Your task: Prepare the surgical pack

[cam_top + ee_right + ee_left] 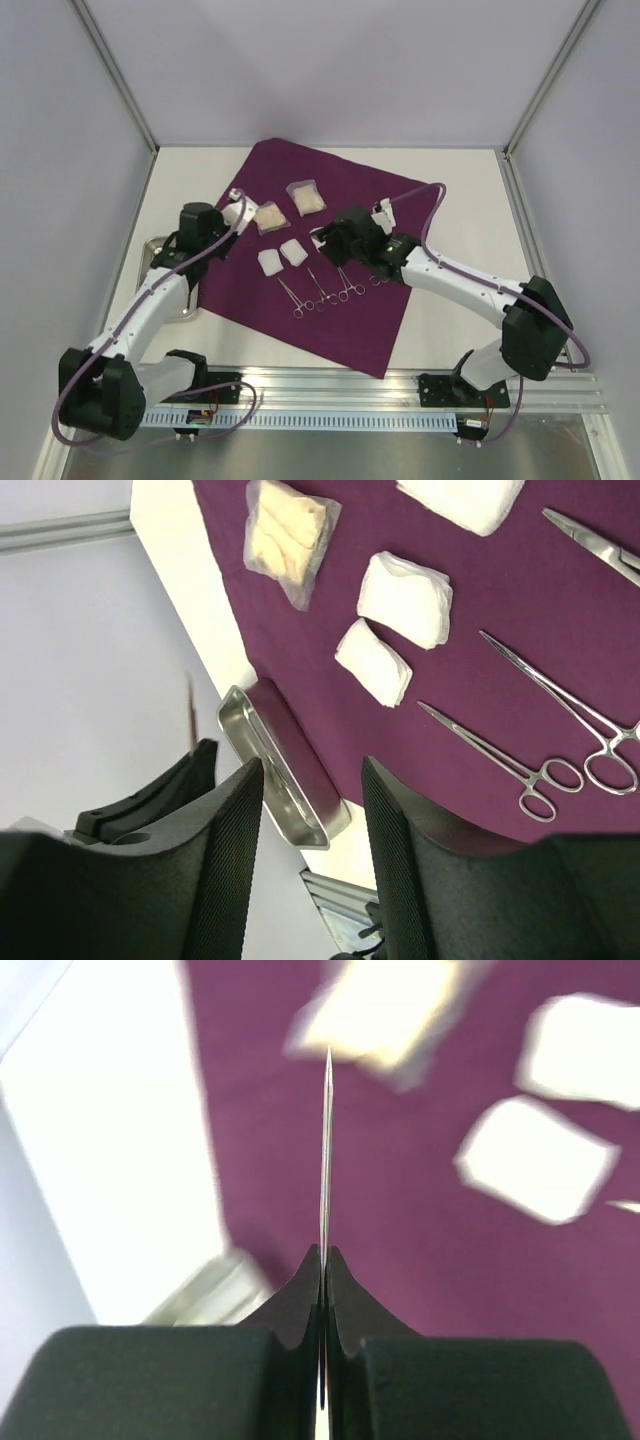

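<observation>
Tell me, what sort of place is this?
Probably a robotics lab bench staged for surgical prep: two robot arms work over a purple drape carrying forceps and gauze pads, a steel tray at its edge.

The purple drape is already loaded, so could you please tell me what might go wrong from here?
The left gripper, shut on a thin metal sliver, could snag the drape. The open right gripper hangs near the forceps and might knock them askew.

left tool (322, 1265): clamped on thin strip (326, 1140) | right tool (312, 780): jaws apart
</observation>
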Controlling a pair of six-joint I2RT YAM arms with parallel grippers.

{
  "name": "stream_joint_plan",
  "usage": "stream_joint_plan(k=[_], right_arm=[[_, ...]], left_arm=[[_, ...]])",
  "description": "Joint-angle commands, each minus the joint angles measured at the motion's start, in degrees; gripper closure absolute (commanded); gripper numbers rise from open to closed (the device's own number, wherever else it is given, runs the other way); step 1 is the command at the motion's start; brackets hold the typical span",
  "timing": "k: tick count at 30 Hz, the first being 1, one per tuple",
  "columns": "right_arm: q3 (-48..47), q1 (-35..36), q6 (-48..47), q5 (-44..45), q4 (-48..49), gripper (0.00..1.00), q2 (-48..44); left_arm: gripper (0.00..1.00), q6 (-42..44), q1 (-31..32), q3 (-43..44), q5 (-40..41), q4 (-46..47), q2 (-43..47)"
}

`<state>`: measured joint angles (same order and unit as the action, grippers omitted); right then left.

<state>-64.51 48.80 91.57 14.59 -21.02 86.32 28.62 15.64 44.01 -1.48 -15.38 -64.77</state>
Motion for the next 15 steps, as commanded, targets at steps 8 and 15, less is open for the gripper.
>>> stream_joint_plan(k=[8, 15], right_arm=[[2.2, 0.1, -14.6, 1.2, 2.2, 0.55, -2.4], [1.6, 0.0, -17.8, 2.5, 0.4, 0.56, -2.2]], left_arm=[[1.0, -4.8, -39.8, -2.9, -16.4, -13.2, 4.4], [1.0, -2.3, -47.8, -4.7, -18.0, -12.3, -3.2]])
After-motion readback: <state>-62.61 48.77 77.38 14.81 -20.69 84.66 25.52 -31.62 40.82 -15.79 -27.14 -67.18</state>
